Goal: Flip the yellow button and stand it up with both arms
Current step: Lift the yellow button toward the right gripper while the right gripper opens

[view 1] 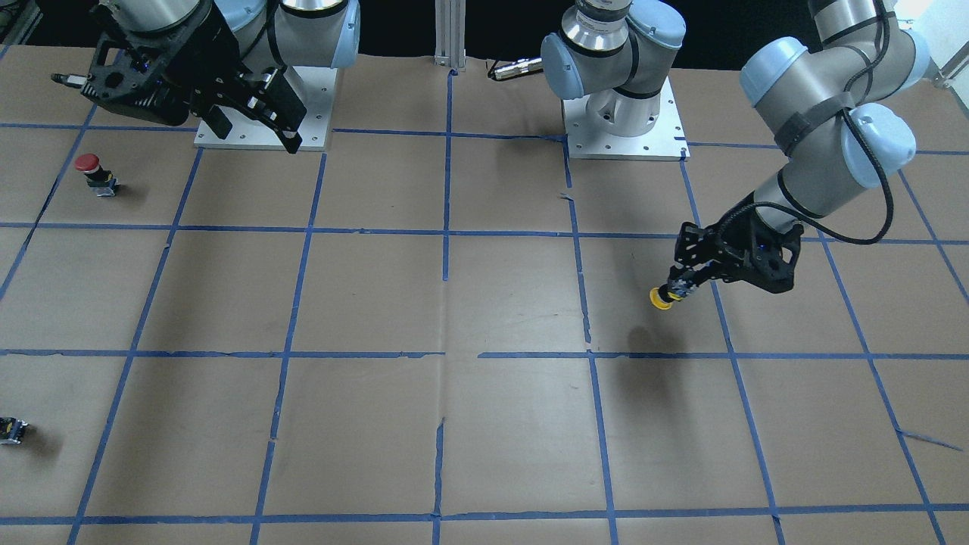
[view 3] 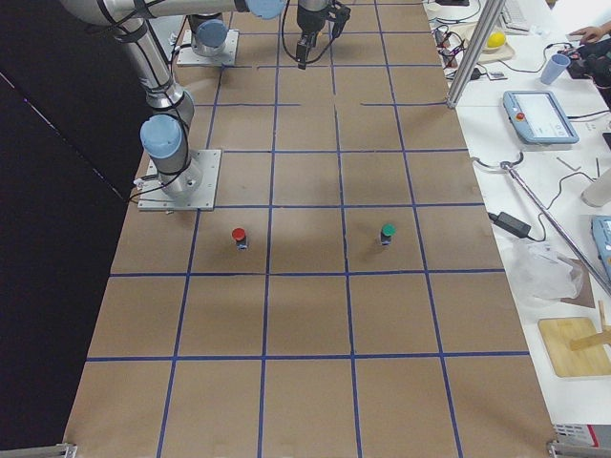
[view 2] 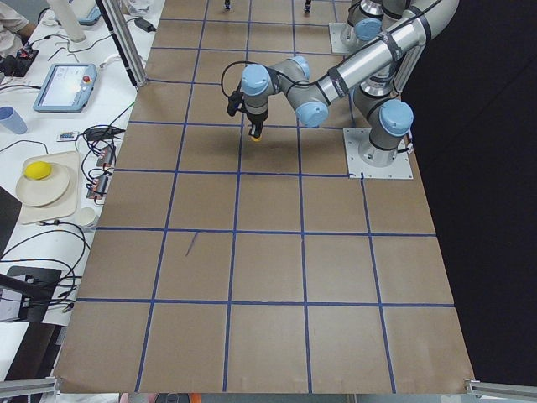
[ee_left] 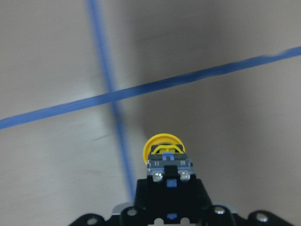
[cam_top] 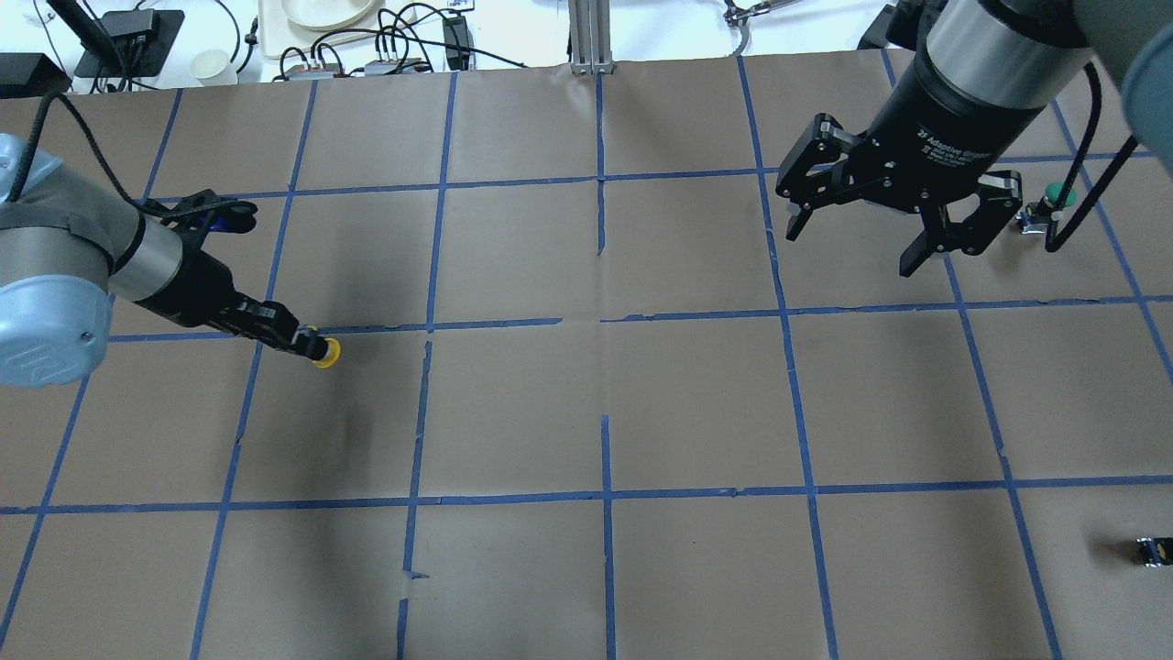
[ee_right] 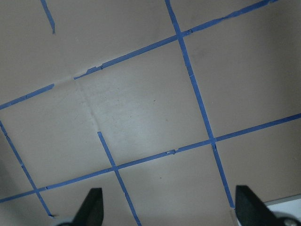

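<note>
The yellow button (view 1: pixel 662 299) is held by its black-grey body in my left gripper (view 1: pixel 679 289), with the yellow cap pointing out past the fingertips and tilted down. It hangs above the table, apart from its shadow. The left wrist view shows the cap (ee_left: pixel 163 145) beyond the clamped body. In the overhead view the left gripper (cam_top: pixel 301 340) and button (cam_top: pixel 325 352) are at mid-left. My right gripper (cam_top: pixel 852 247) is open and empty, high over the far right; it also shows in the front-facing view (view 1: pixel 256 132).
A red-capped button (view 1: pixel 91 171) and a green-capped button (cam_top: pixel 1054 196) stand on the right arm's side. The small black block (cam_top: pixel 1152 550) at the overhead view's right edge is the red-capped button, its cap out of frame. Brown paper with a blue tape grid (cam_top: pixel 605 321) covers the table.
</note>
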`<state>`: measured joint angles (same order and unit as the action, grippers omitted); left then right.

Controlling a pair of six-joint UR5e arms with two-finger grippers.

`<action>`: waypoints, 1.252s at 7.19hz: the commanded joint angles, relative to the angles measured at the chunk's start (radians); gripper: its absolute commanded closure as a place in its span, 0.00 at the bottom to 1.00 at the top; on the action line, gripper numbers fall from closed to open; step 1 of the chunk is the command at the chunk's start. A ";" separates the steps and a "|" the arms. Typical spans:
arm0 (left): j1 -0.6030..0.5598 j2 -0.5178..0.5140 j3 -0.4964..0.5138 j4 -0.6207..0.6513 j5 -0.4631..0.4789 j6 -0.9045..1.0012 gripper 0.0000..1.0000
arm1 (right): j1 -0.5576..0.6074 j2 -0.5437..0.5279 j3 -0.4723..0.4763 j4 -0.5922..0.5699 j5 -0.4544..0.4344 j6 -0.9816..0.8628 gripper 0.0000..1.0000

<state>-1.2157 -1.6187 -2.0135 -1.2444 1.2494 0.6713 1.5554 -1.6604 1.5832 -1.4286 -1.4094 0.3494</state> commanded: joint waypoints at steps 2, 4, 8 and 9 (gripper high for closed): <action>-0.201 0.031 0.002 -0.144 -0.513 -0.103 0.91 | -0.026 0.005 0.000 -0.004 0.147 0.236 0.00; -0.310 0.052 0.002 -0.127 -0.783 -0.244 0.91 | -0.137 0.007 0.006 0.011 0.333 0.325 0.00; -0.363 0.097 0.002 0.182 -1.037 -0.513 0.91 | -0.216 0.008 0.047 0.187 0.654 0.427 0.00; -0.378 0.095 0.002 0.256 -1.045 -0.542 0.91 | -0.216 0.007 0.060 0.191 0.661 0.434 0.00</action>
<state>-1.5772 -1.5230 -2.0110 -1.0771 0.2298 0.1793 1.3442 -1.6522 1.6231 -1.2623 -0.7867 0.7762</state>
